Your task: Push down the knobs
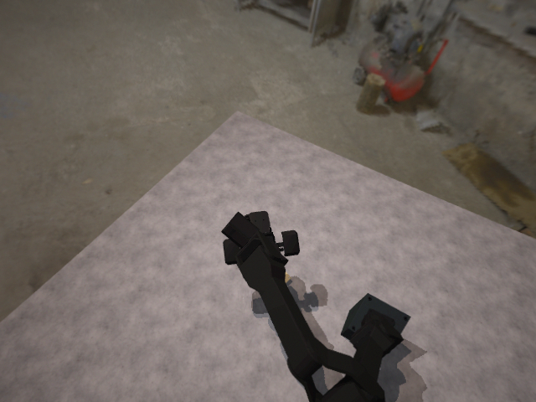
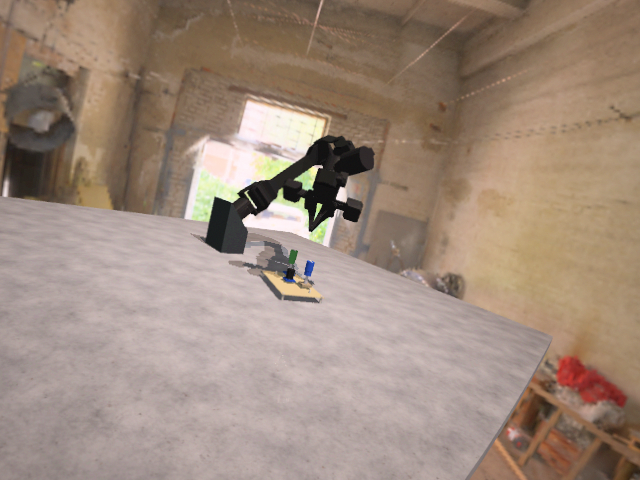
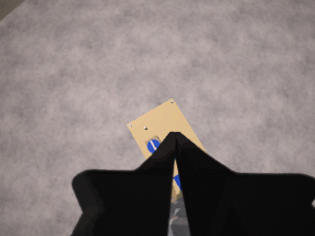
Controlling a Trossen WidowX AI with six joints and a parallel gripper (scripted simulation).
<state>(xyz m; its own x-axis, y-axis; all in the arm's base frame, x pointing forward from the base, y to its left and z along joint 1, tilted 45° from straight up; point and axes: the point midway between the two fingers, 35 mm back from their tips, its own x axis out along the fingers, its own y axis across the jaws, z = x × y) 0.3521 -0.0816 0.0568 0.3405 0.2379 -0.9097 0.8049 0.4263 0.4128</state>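
The tan circuit board (image 2: 289, 290) (image 3: 157, 116) stands on short legs on the table. A blue knob (image 2: 309, 268) (image 3: 153, 146) stands upright on its shaft, with a gap below it in the exterior view. A green knob (image 2: 293, 256) also stands high on its shaft, behind a low black part (image 2: 290, 273). In the wrist view the fingers hide the green knob. My gripper (image 2: 311, 228) (image 3: 174, 136) is shut and empty, its tips together and pointing down, well above the board and touching nothing. In the top view the arm hides nearly all of the board.
The arm's dark base (image 1: 353, 320) (image 2: 225, 227) stands on the grey table (image 1: 194, 194) (image 2: 180, 335), beyond the board in the exterior view. The table's edge and corner show in the top and exterior views. The knobs rise well above the board's surface.
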